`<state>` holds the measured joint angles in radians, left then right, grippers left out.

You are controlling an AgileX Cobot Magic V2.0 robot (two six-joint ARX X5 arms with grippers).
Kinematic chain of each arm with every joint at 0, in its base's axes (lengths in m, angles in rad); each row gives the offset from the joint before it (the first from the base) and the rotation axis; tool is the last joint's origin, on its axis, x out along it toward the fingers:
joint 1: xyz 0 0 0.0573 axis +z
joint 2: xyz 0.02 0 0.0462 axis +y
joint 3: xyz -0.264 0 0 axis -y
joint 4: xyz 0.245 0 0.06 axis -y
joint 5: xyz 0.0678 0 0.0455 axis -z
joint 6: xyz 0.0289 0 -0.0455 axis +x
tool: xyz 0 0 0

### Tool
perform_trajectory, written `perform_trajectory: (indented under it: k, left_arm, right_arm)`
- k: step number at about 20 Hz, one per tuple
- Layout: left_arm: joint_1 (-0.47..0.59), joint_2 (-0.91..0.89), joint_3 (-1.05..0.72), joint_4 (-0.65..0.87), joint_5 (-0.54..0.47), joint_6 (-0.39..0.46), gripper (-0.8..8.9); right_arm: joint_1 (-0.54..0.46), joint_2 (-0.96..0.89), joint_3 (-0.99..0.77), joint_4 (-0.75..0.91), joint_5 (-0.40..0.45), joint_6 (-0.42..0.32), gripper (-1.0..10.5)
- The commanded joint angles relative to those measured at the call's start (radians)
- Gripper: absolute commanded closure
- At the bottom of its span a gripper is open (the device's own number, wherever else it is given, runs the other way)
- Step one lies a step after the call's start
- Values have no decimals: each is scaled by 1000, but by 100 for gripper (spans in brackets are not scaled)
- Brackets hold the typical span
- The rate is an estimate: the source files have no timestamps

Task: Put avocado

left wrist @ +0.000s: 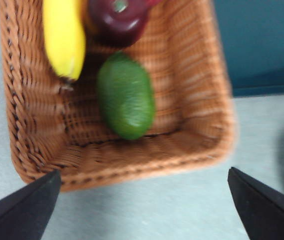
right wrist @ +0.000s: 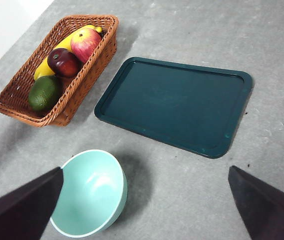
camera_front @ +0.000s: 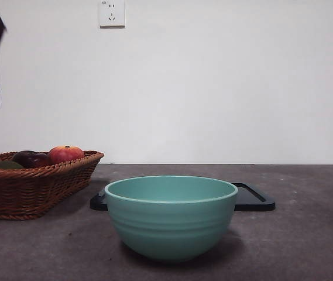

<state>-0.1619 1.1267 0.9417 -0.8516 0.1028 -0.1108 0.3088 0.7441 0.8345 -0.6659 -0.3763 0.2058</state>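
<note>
The avocado (left wrist: 126, 96) lies on its side at one end of the wicker basket (left wrist: 196, 140), touching nothing but the weave, with the dark red fruit (left wrist: 118, 20) just beyond it and the banana (left wrist: 63, 36) along one wall. That free spot probably makes it the easiest fruit to reach from above. The left gripper (left wrist: 142, 200) hangs over the basket's near rim, jaws spread wide and empty, so I judge it is lining up for a grasp rather than holding anything yet; the picture is smeared, which suggests motion.

The right gripper (right wrist: 144, 205) waits high above the table, also wide and empty, looking down on the mint bowl (right wrist: 89, 192), the dark green tray (right wrist: 176, 102) and the basket. The bowl and tray sit bare, each a likely place to set the fruit, though the task does not say which.

No brand or label can be read; the only marked thing is a wall socket (camera_front: 112, 13) with no legible writing
</note>
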Motion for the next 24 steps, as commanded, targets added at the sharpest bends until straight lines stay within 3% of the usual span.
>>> perform_trajectory:
  k: [1, 13, 18, 24]
  left_arm:
    - [-1, 97, 21, 40, -17, 32, 168]
    - [-1, 439, 82, 230, -13, -19, 171]
    - [-1, 470, 82, 257, -12, -51, 233]
    - [-1, 471, 82, 220, 4, -78, 417]
  right_arm:
    - [6, 4, 17, 10, 0, -9, 332]
    - [6, 4, 17, 10, 0, -9, 332]
    - [6, 4, 17, 10, 0, -9, 332]
    - [6, 4, 17, 11, 0, -9, 332]
